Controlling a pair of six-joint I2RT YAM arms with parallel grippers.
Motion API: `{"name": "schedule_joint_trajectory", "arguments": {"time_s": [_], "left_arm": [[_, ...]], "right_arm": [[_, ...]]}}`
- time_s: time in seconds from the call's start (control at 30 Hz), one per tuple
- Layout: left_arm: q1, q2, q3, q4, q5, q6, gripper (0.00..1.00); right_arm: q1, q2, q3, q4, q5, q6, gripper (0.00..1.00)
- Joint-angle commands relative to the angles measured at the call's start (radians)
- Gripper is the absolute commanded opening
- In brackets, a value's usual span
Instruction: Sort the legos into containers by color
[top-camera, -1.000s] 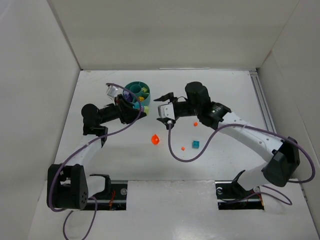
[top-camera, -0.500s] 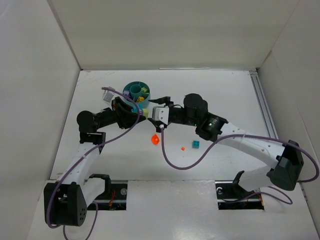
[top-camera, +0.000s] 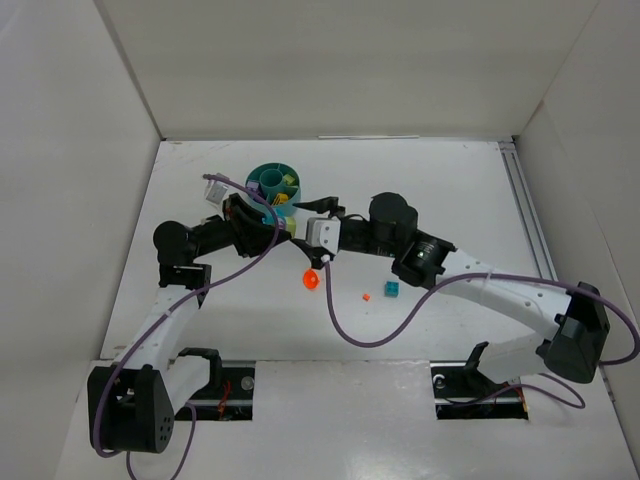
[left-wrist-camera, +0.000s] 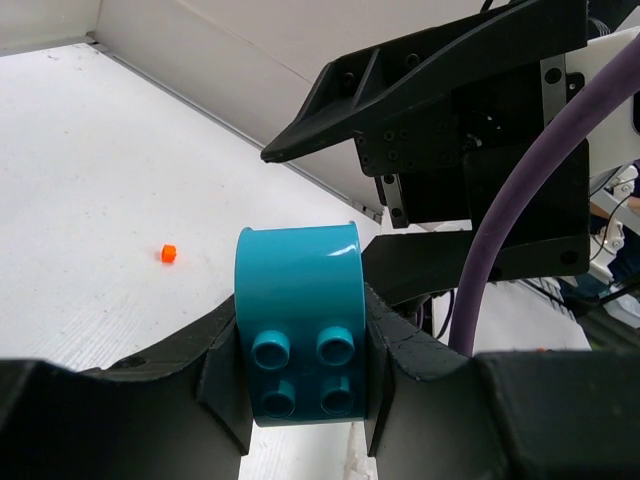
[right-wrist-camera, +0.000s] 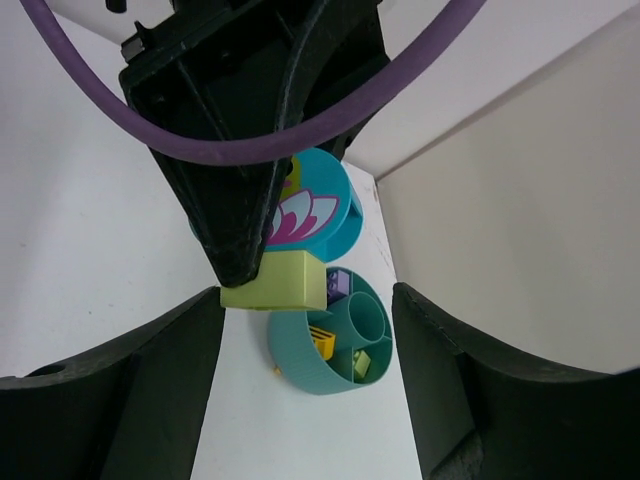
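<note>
My left gripper (left-wrist-camera: 300, 345) is shut on a teal curved lego (left-wrist-camera: 300, 320) with four studs; in the top view it (top-camera: 277, 226) hovers just in front of the teal bowl (top-camera: 262, 176). In the right wrist view that lego shows a flower print (right-wrist-camera: 310, 212), and a lime brick (right-wrist-camera: 276, 282) sits right under the left fingertip; I cannot tell if it is held. The bowl (right-wrist-camera: 300, 358) holds purple (right-wrist-camera: 338, 284), yellow (right-wrist-camera: 322, 345) and lime (right-wrist-camera: 360, 365) bricks in separate wedges. My right gripper (top-camera: 306, 234) is open and empty, facing the left gripper closely.
An orange piece (top-camera: 311, 279), a tiny orange bit (top-camera: 366, 296) and a teal brick (top-camera: 392, 289) lie on the white table in front of the grippers. Another orange bit shows in the left wrist view (left-wrist-camera: 167, 254). White walls enclose the table.
My right gripper has moved left and slightly nearer, closing in on the left gripper. The left arm has risen a little, still holding the teal lego.
</note>
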Motion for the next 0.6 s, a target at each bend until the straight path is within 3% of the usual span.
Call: {"name": "schedule_joint_trajectory", "arguments": {"time_s": [0.0, 0.23, 0.37, 0.57], "left_arm": [[-0.005, -0.021, 0.008, 0.066, 0.006, 0.000, 0.04], [-0.005, -0.021, 0.008, 0.084, 0.006, -0.010, 0.03], [-0.005, -0.030, 0.008, 0.084, 0.006, -0.010, 0.03], [-0.005, -0.021, 0.008, 0.084, 0.006, -0.010, 0.01]], "right_arm": [[0.013, 0.018, 0.031, 0.081, -0.052, 0.021, 0.72], [0.013, 0.047, 0.054, 0.081, -0.075, 0.041, 0.69], [0.013, 0.047, 0.054, 0.081, -0.066, 0.060, 0.55], [0.013, 0.047, 0.054, 0.113, -0.095, 0.073, 0.56]]}}
